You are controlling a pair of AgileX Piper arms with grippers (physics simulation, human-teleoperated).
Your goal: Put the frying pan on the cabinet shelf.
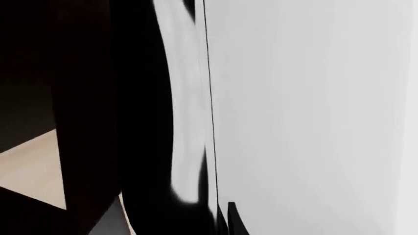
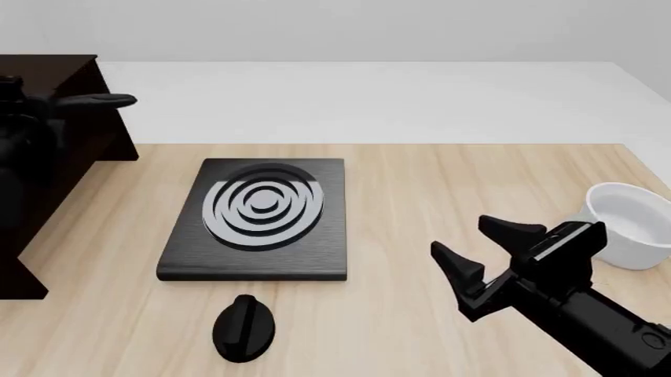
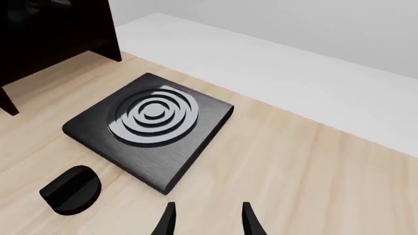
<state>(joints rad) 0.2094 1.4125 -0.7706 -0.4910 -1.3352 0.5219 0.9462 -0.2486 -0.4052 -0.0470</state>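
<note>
At the left edge of the front view, about nine o'clock, the large dark brown, nearly black wooden cabinet [image 2: 74, 149] is seen, built of flat matte boards. The long slim black handle with a rounded end [image 2: 97, 100] is seen jutting toward three o'clock from the cabinet's upper part, so the small round black frying pan [image 2: 27, 106] is up at the cabinet, though its bowl is merged with the dark mass of the left arm and whether it rests on a board cannot be told. In the left wrist view a glossy black curved surface with a whitish sheen [image 1: 186, 107] is shown very close; the left gripper's fingers are not made out there, and whether it holds the pan cannot be told. Near the centre of the light, grained wooden table [image 2: 419, 196] a flat square black slab with concentric silver rings [image 2: 259, 216] is laid, and just at its six o'clock a small round black knob with a raised ridge [image 2: 244, 327] is set. At three o'clock a smooth white bowl [image 2: 629, 224] is placed. The black right gripper [image 2: 485, 249] is held above bare table between slab and bowl, its two pointed fingers spread apart and grasping nothing.
</note>
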